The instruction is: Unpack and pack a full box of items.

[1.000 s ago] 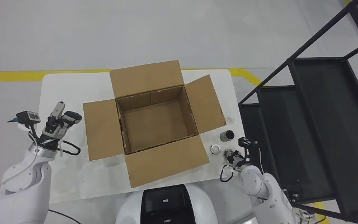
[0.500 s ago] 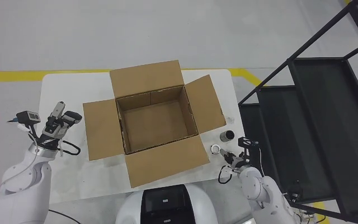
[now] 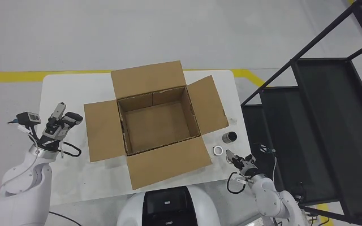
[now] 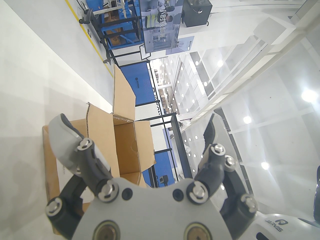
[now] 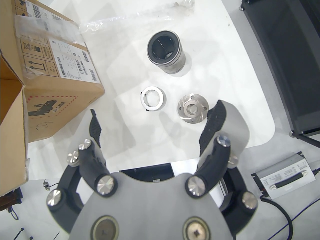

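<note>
Right tool [image 5: 157,112] spread, flange [image 5: 192,108] nearby

Just beyond our right jaws, the white table [image 5: 120,33] bears flange [image 5: 192,108], shaft collar [image 5: 153,98], linear bearing [image 5: 165,51], plastic bag [image 5: 140,16], cardboard box [image 5: 57,58].

left pincer [image 4: 135,123] spread, right pincer [image 5: 157,109] spread

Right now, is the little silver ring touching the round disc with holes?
Apart. The right wrist view shows a strip of white table between the ring and the disc.
</note>
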### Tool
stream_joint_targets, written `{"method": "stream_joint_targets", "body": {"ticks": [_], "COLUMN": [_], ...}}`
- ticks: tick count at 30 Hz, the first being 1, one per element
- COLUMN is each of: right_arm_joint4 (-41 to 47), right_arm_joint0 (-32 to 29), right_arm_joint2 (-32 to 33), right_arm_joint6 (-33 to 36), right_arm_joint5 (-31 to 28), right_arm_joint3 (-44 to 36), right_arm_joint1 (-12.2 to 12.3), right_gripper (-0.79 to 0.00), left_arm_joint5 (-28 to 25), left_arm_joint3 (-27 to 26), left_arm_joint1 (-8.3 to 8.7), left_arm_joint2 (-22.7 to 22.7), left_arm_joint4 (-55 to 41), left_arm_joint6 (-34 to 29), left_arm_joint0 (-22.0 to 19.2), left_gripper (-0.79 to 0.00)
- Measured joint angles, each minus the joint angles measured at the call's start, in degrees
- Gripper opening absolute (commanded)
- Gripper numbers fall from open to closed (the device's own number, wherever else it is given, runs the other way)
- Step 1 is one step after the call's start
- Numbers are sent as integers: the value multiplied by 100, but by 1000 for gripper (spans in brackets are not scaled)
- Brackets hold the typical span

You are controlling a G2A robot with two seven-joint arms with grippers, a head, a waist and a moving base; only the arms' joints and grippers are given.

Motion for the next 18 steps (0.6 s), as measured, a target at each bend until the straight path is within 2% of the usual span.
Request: {"method": "stream_joint_targets", "body": {"ticks": [18], "right_arm_joint4": [-58], "right_arm_joint0": [91], "right_arm_joint2": [10], "right_arm_joint6": [4], "right_arm_joint5": [30], "right_arm_joint3": [74], "right_arm_joint1": [6], "right_gripper": [0], "left_arm_joint5": [0], "left_arm_joint3": [0], "left_arm_joint1": [0], "left_arm_joint2": [0], "left_arm_joint4": [0], "left_arm_joint6": [0], "left_arm_joint0": [0], "left_gripper": [0]}}
